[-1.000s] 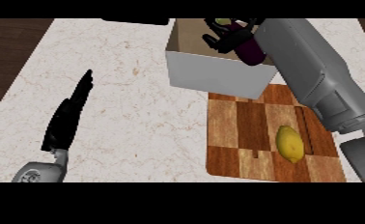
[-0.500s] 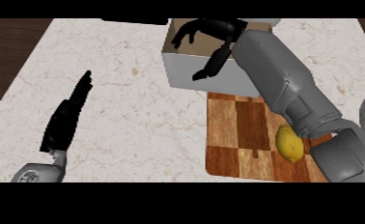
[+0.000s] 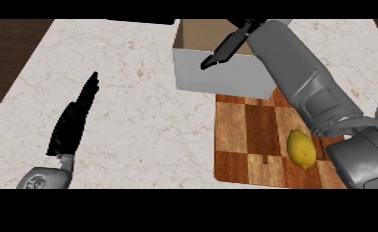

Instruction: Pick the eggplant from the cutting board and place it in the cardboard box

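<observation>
The eggplant shows nowhere: not on the cutting board (image 3: pixel 255 141), and the part of the cardboard box (image 3: pixel 214 68) interior that can be seen is bare brown, so whether it lies hidden inside cannot be told. The box is open-topped, with a pale grey front wall and tan inner walls, and it stands just behind the board, touching its far edge. The right hand (image 3: pixel 230 43) hangs over the box's opening, open, its thumb pointing down toward the front wall, apart from the fingers, which are mostly out of view, holding nothing. On the board, a checkered wooden slab in light and dark brown, a yellow lemon (image 3: pixel 301 148) lies near the grey right forearm. Well to the left of the box, the left hand (image 3: pixel 74 118) rests with fingers straight and together. The surface (image 3: pixel 133 51) is pale speckled stone; beyond its left edge is dark wood.
</observation>
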